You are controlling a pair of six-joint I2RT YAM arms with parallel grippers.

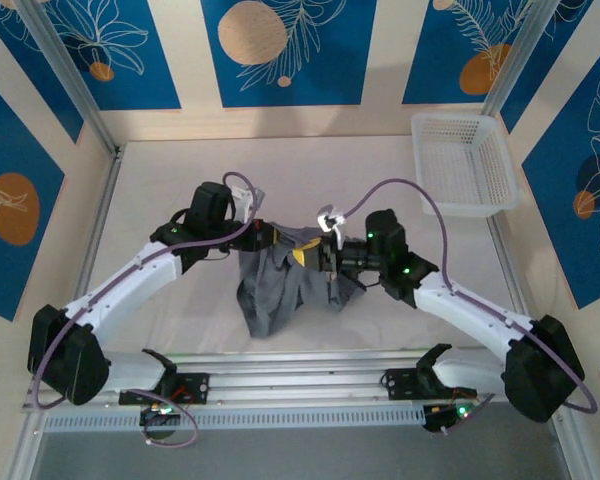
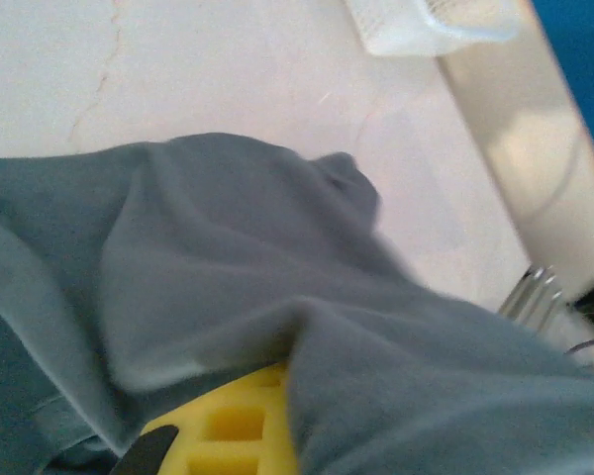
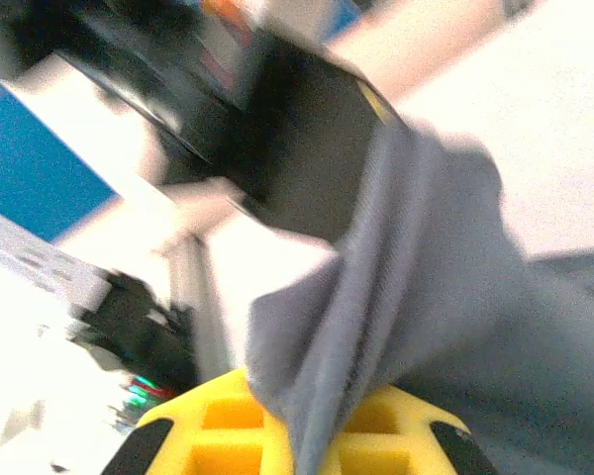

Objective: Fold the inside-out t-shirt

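Seeing the inside-out t-shirt (image 1: 278, 285) bunching up mid-table (image 1: 170, 170), well apart from the white lattice-walled plastic basket (image 1: 463, 165) sitting at the far right corner. Reading its long axis as running roughly far-to-near in the top view: narrow top edge stretching between the two claws, wider crumpled bulk trailing down toward the arm bases and leaning slightly left. Not managing to tell whether the lower end is resting on the surface or hanging clear. Noting soft matte slate-grey cloth, no print, deep loose folds, a stitched hem band showing at lower left in the left wrist view (image 2: 277, 297). Left gripper (image 1: 268, 236) clenching the upper left corner of the bunch, cloth draping over its yellow ribbed finger pad (image 2: 233, 430). Right gripper (image 1: 317, 256) clamping the upper right corner, a thick fold of grey fabric (image 3: 426, 297) running down between its yellow waffle-pattern fingers (image 3: 223, 435). Both claws sitting close together, facing each other across the shirt's top edge. Wrist views blurring heavily at the edges, so skipping finer detail.
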